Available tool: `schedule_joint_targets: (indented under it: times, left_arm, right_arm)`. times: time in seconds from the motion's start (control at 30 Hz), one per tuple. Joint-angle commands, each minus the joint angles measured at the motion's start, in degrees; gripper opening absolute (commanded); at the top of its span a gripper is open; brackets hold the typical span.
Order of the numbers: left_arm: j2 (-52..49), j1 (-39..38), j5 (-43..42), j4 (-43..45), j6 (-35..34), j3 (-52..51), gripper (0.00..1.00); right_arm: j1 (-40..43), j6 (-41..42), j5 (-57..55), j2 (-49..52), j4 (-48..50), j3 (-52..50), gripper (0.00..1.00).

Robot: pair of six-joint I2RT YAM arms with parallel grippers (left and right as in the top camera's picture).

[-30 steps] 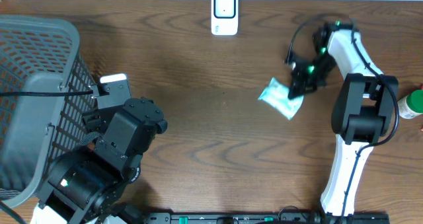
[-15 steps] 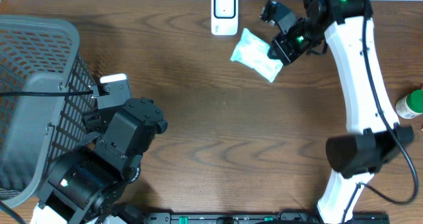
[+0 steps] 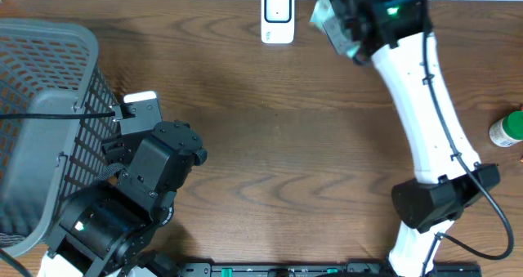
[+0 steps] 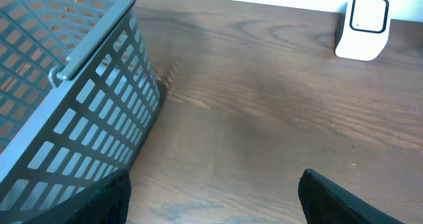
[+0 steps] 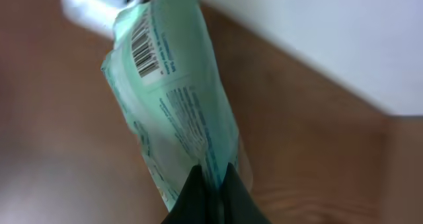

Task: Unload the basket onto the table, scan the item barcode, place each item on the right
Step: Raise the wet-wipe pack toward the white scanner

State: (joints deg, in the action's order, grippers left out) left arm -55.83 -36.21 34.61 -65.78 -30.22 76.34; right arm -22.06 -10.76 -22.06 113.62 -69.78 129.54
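Pouch (image 5: 178,112) of mint-green film, pinched at its near end between the tightly closed fingers of the right gripper (image 5: 210,184) and standing out straight ahead of them. Barcode (image 5: 145,52) printed near the far end, on the face turned toward the wrist camera, with blocks of small print nearer the fingertips. Beyond the far end of the pouch, a blurred white shape at the top edge of the wrist view, too soft to name. From overhead, gripper and pouch up at the back edge of the table (image 3: 270,146). Just to the gripper's left, the white scanner (image 3: 278,15), upright and close beside the pouch; touching or not, impossible to tell. Well behind the right gripper, back toward the arm's base and out to its right, a green-and-white bottle (image 3: 508,130) at the table's edge. Far across on the other side, left gripper (image 4: 215,207) spread wide with nothing between its dark fingers (image 4: 344,197), high over bare wood. Immediately to its left, a grey mesh basket (image 4: 79,105). Far ahead of it and to the right, the same scanner.
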Motion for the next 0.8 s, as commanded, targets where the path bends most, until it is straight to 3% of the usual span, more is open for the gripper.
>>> schedule_joint_targets:
  times: [0.0,0.13,0.17,0.33,0.6,0.77]
  left_arm:
    - [0.11,0.09,0.31,-0.20,-0.55,0.00,0.82]
    - [0.11,0.09,0.31,-0.20,-0.55,0.00,0.81]
    - [0.11,0.09,0.31,-0.20,-0.55,0.00,0.81]
    - [0.11,0.09,0.31,-0.20,-0.55,0.00,0.82]
    - [0.11,0.09,0.31,-0.20,-0.55,0.00,0.81]
    - [0.11,0.09,0.31,-0.20,-0.55,0.00,0.81]
  right_arm:
    - [-3.67,4.98,-22.21,-0.13,3.54,-0.85,0.02]
    - [-6.51,5.42,-35.50,-0.13,6.84,-3.74,0.02]
    - [-7.65,7.56,-44.09,-0.13,10.01,-6.43,0.01]
    - [-8.94,6.23,-62.29,-0.09,22.80,-16.26,0.02]
    - [-8.96,-2.21,-63.45,-0.09,38.40,-30.45,0.02]
    - [-9.03,-13.20,-65.16,-0.09,52.24,-36.96,0.02]
